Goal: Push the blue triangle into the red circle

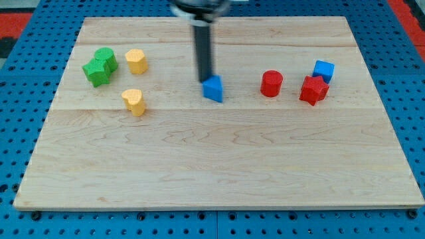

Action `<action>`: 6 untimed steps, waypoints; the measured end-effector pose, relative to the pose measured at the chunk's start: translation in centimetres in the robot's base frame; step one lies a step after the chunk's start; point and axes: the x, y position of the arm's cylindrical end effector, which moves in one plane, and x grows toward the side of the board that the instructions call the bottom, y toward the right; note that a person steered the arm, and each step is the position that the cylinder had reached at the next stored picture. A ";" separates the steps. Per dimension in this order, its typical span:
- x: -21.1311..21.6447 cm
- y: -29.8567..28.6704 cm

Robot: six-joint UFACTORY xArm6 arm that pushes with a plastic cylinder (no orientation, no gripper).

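Observation:
The blue triangle (214, 89) lies near the middle of the wooden board, a little toward the view's top. The red circle (271, 83) stands to its right, apart from it by a clear gap. My tip (205, 79) is at the triangle's upper left corner, touching or nearly touching it. The dark rod rises from there to the view's top.
A red star-shaped block (314, 89) and a blue cube (323, 70) sit right of the red circle. Two green blocks (99, 67) and two yellow blocks (136, 61) (133, 101) lie at the view's left. The wooden board (219, 166) ends on blue pegboard.

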 end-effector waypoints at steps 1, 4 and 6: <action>0.2 -2.6; 4.9 5.1; 11.8 -18.1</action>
